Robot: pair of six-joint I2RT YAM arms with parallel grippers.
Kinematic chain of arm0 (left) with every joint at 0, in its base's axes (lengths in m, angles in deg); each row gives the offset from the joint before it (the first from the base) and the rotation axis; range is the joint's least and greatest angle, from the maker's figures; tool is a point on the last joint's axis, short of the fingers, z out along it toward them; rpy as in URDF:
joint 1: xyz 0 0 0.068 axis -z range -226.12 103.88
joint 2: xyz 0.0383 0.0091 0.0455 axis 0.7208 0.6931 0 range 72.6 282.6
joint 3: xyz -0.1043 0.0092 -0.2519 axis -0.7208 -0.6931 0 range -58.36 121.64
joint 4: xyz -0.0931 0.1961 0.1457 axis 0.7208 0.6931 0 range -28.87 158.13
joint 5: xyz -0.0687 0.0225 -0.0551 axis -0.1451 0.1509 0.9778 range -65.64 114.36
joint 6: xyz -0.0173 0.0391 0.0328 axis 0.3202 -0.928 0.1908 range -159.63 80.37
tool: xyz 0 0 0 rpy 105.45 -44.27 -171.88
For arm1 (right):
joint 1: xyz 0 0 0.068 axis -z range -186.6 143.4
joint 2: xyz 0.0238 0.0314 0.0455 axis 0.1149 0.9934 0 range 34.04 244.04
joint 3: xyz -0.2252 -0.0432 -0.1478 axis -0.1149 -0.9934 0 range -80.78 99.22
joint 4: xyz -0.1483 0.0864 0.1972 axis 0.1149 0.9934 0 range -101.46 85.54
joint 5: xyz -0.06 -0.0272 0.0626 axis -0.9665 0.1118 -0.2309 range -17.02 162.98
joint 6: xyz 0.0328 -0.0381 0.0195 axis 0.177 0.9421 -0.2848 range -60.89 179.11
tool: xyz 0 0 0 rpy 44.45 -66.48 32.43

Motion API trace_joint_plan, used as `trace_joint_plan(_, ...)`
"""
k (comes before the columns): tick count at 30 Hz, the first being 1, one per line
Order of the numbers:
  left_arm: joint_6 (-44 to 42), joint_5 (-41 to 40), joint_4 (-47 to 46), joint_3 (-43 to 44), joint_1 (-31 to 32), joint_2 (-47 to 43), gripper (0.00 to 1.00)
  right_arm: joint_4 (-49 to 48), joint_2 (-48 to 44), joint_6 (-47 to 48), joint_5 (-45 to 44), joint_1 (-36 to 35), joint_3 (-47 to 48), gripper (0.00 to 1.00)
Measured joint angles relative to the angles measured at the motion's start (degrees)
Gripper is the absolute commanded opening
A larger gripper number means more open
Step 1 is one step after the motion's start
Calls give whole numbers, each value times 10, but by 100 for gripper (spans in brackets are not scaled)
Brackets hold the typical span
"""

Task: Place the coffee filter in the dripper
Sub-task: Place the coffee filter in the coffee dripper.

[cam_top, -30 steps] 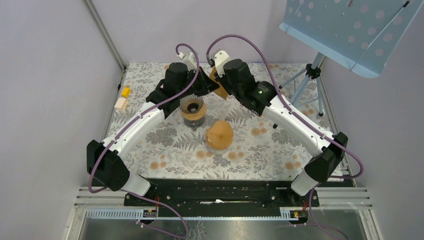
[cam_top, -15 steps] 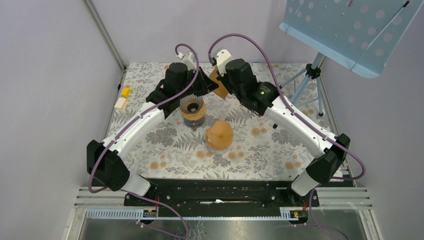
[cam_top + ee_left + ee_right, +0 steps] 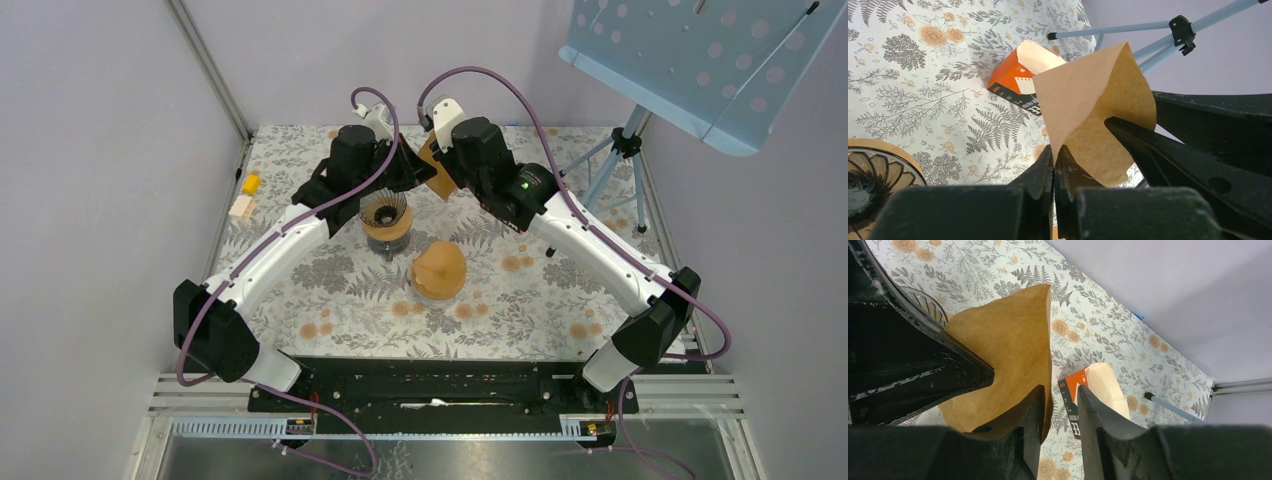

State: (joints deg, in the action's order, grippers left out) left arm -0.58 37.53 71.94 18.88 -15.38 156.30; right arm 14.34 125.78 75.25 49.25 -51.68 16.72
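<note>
A brown paper coffee filter (image 3: pixel 1098 100) hangs in the air behind the dripper, pinched at its lower corner by my left gripper (image 3: pixel 1054 150), which is shut on it. In the top view the filter (image 3: pixel 436 172) shows between both wrists. My right gripper (image 3: pixel 1059 390) is open; its left finger lies against the filter (image 3: pixel 1008 355), whose edge just reaches the gap between the jaws. The dripper (image 3: pixel 385 218), ribbed glass on a wooden ring, stands on the table just in front of the grippers, and its rim shows in the wrist views (image 3: pixel 868 175) (image 3: pixel 928 305).
An orange filter box (image 3: pixel 1018 80) (image 3: pixel 1088 390) lies open on the floral tablecloth beneath the right gripper. A brown cone-shaped stack (image 3: pixel 440 268) sits near the table's middle. A tripod (image 3: pixel 620 150) with a blue perforated board (image 3: pixel 700 50) stands at the back right. Small yellow and cream blocks (image 3: pixel 245 195) lie at the left edge.
The right wrist has shifted slightly at the filter. The left gripper keeps its hold on the filter and has not moved.
</note>
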Motion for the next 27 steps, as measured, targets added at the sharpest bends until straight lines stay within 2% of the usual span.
trace_joint_plan(6, 0, 5, -2, 0, 0, 0, 0, 0, 0, -10, 11, 2, 0, 38)
trace_joint_plan(18, 0, 6, -2, 0, 0, -1, 0, 5, 2, -16, 22, 6, 0, 14)
trace_joint_plan(27, -1, 2, -2, 0, 0, -1, 0, 5, 2, -13, 20, 10, 0, 12)
